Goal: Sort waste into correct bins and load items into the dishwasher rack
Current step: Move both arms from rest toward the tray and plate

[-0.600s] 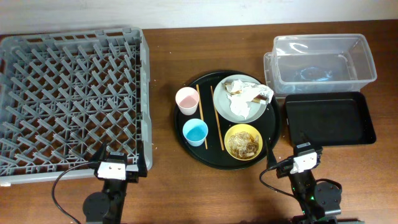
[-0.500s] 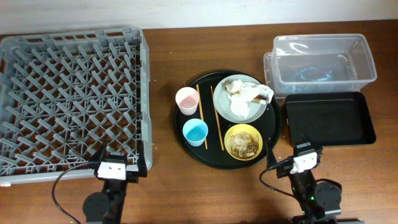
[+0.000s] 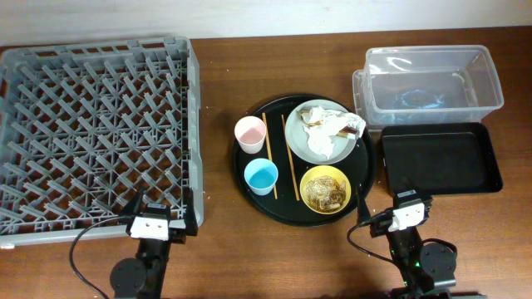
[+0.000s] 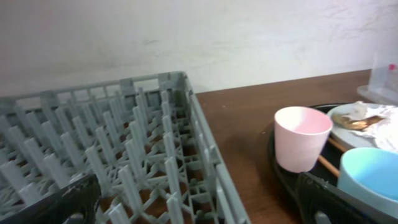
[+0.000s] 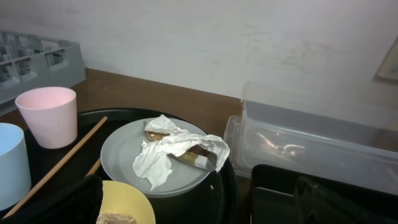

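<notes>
The grey dishwasher rack (image 3: pixel 91 133) fills the left of the table and shows in the left wrist view (image 4: pixel 124 155). A round black tray (image 3: pixel 249 195) holds the pink cup (image 3: pixel 249 133), blue cup (image 3: pixel 261 176), two chopsticks (image 3: pixel 290 162), a yellow bowl (image 3: pixel 325 189) of tan leftovers, and a grey-white plate (image 3: pixel 320 149) with crumpled napkins (image 3: pixel 332 124). The clear tub (image 3: pixel 432 83) and shallow black tray (image 3: pixel 440 158) stand at the right. My left gripper (image 3: pixel 158 223) is open at the rack's front corner. My right gripper (image 3: pixel 391 218) is open, in front of the bowl and black tray.
The round black tray's rim (image 5: pixel 227 186) lies close to the black tray (image 5: pixel 273 186) in the right wrist view. Bare wood (image 3: pixel 216 124) separates the rack from the round tray. A pale wall runs behind the table.
</notes>
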Available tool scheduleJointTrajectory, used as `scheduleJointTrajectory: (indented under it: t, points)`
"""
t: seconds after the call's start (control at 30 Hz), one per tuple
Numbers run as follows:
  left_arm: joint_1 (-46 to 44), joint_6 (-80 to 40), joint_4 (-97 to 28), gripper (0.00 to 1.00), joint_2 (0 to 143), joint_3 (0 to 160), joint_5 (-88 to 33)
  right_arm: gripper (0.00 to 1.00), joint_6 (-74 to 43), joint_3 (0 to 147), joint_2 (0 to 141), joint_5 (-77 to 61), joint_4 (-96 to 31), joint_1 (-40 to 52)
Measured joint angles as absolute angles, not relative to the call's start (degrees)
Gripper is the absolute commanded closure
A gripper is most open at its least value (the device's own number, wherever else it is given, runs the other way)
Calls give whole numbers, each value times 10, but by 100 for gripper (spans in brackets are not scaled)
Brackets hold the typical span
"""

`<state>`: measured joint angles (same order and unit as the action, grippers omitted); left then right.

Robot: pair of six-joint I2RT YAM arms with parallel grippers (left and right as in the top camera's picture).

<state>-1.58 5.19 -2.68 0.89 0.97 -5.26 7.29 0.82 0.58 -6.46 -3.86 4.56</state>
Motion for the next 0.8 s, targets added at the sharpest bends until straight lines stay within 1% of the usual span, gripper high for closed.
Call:
scheduleJointTrajectory:
  t: [0.1, 0.23, 0.33, 0.37, 0.4, 0.47, 0.5, 0.57, 0.6, 0.67, 0.73, 0.77, 0.8]
  points:
    - [-16, 52, -20, 0, 9, 10, -70, 2, 63, 8, 6, -90, -24, 46]
    - [-16, 49, 44, 0, 9, 11, -149, 2, 60, 13, 6, -174, 4, 46]
    - [-17, 46, -19, 0, 11, 58, -164, 2, 60, 77, 33, -196, -8, 46]
    - [-18, 45, -58, 0, 18, 111, -166, 2, 67, 157, 71, -205, -47, 46]
    - [-18, 44, -78, 0, 23, 134, -166, 2, 71, 185, 91, -206, -49, 46]
    - [-18, 45, -140, 0, 53, 192, -161, 2, 87, 262, 153, -209, -125, 46]
    - [-18, 45, -149, 0, 80, 232, -159, 1, 92, 320, 215, -209, -149, 46]
    - [-18, 46, -178, 1, 111, 281, -156, 2, 97, 409, 293, -212, -229, 46]
    - [-18, 46, -196, 0, 148, 320, -154, 1, 99, 474, 355, -214, -271, 46]
    - [-18, 46, -248, 0, 218, 384, -148, 2, 104, 603, 471, -217, -404, 46]
    - [-25, 48, -303, 0, 301, 456, -145, 2, 105, 723, 588, -220, -495, 46]
    - [-33, 48, -322, 0, 339, 489, -145, 2, 105, 763, 634, -220, -531, 46]
    - [-45, 48, -340, 0, 372, 518, -144, 2, 105, 801, 685, -220, -539, 46]
